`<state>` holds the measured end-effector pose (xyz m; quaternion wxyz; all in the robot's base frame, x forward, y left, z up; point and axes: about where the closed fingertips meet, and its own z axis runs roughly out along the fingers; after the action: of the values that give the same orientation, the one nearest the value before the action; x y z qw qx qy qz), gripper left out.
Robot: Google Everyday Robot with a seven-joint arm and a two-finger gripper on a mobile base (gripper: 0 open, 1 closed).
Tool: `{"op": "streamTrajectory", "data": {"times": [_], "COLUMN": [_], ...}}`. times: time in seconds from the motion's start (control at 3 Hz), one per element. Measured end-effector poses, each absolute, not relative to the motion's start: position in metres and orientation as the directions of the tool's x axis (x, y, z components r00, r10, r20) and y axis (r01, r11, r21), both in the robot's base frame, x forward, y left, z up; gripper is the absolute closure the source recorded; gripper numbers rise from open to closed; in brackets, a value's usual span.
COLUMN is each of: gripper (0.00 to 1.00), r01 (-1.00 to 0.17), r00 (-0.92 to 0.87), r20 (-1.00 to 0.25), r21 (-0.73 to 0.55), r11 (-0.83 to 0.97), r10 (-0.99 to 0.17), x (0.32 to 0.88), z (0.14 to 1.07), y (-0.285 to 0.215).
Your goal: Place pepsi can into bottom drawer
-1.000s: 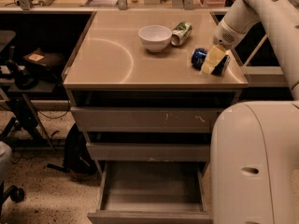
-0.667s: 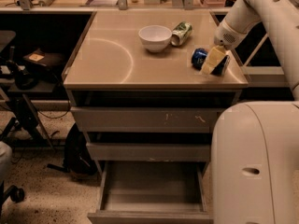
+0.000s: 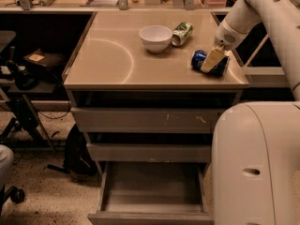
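The blue pepsi can (image 3: 198, 59) lies on its side near the right front corner of the cabinet top (image 3: 108, 60). My gripper (image 3: 212, 60) reaches down from the upper right and sits right at the can, covering its middle. The can rests on the top, not lifted. The bottom drawer (image 3: 152, 186) is pulled open below, its bare grey interior empty. The two upper drawers (image 3: 145, 120) are closed.
A white bowl (image 3: 155, 37) and a green-and-white can (image 3: 182, 33) on its side stand behind the pepsi can. My white base (image 3: 258, 163) fills the lower right beside the open drawer. A dark bag (image 3: 77, 151) and office chair parts (image 3: 18, 74) are at the left.
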<state>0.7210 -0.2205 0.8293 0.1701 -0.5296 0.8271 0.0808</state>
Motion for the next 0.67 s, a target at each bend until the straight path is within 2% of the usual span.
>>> {"op": "streamTrajectory", "data": {"times": [0.33, 0.67], "gripper": [0.88, 1.00], "r01": [-0.907, -0.899], "r00": [-0.368, -0.316], "r20": [-0.385, -0.430], "r21": [-0.052, -0.149], "r11": [0.418, 0.412], "r10": [-0.846, -0.846], "x": [0.719, 0.702], "z": [0.831, 0.858], "y": [-0.222, -0.249]}}
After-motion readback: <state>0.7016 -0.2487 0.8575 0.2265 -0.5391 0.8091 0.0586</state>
